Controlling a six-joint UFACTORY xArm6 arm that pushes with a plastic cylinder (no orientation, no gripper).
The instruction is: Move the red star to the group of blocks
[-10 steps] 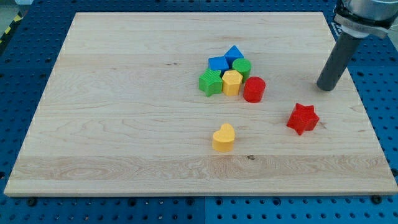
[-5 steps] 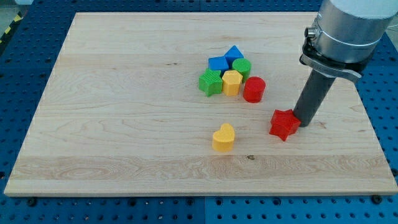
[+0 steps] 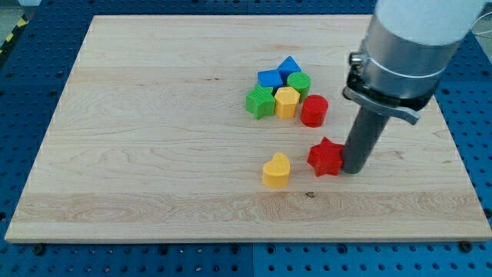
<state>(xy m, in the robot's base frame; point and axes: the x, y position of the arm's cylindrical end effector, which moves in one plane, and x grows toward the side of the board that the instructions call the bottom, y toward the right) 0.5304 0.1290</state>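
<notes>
The red star (image 3: 326,157) lies on the wooden board (image 3: 154,154), right of centre. My tip (image 3: 354,169) touches its right side. The group sits above it, toward the view's top: a red cylinder (image 3: 314,111), a yellow hexagon (image 3: 286,101), a green star (image 3: 260,101), a green cylinder (image 3: 299,83) and two blue blocks (image 3: 270,78) (image 3: 289,67). The red star is a short gap below the red cylinder, apart from it.
A yellow heart (image 3: 276,171) lies alone just left of the red star, toward the view's bottom. The arm's grey body (image 3: 407,46) hangs over the board's right side. Blue perforated table (image 3: 23,115) surrounds the board.
My tip has swept from the upper right down and left, met the red star and pushed it leftward toward the yellow heart. The group has not moved.
</notes>
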